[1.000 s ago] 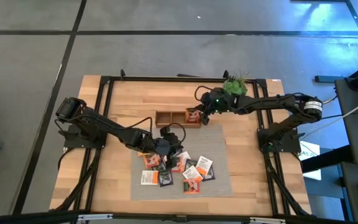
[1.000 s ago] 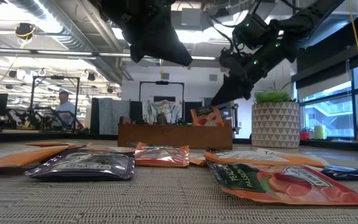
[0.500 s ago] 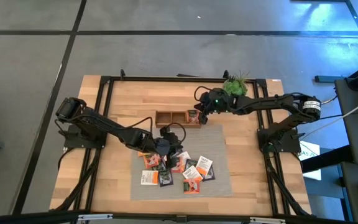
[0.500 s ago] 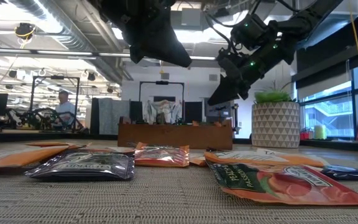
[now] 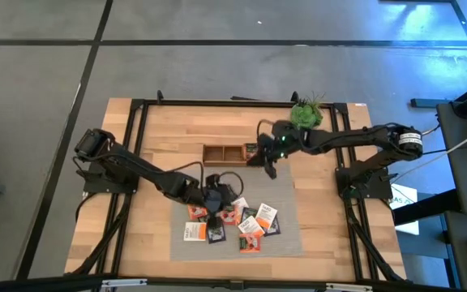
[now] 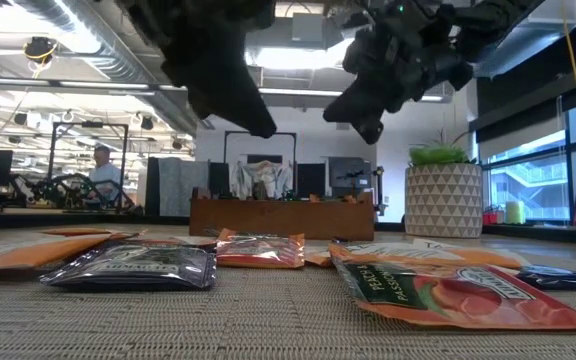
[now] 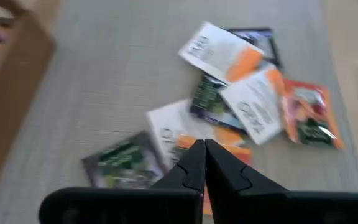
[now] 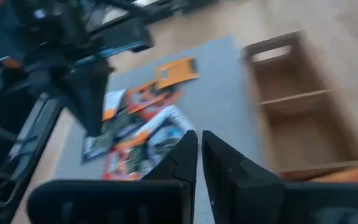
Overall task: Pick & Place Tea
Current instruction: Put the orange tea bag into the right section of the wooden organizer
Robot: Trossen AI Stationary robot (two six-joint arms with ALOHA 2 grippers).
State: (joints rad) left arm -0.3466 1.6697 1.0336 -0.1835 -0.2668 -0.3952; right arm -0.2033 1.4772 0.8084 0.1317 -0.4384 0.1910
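Several tea sachets [image 5: 235, 219], orange, black and white, lie flat and partly overlapping on a grey mat [image 5: 286, 186]; the low view shows them [image 6: 448, 290] up close. My left gripper [image 5: 215, 197] hovers shut and empty just above the pile [image 7: 241, 99]. My right gripper [image 5: 268, 169] is shut and empty in the air over the mat's far right part, just near of the wooden tray [image 5: 221, 154]. An orange sachet [image 8: 353, 174] lies in the tray's right end compartment.
The brown tray [image 6: 278, 217] stands at the mat's far edge, and its left and middle compartments [image 8: 291, 93] look bare. A potted plant [image 5: 306, 112] stands beyond the tray on the right. A black frame runs round the table. Bare mat lies right of the pile.
My right gripper let go of an orange sachet in the tray's right compartment, rose, then swung toward the near edge over the mat. The sachet dropped down into the tray. My left gripper sank a little toward the pile.
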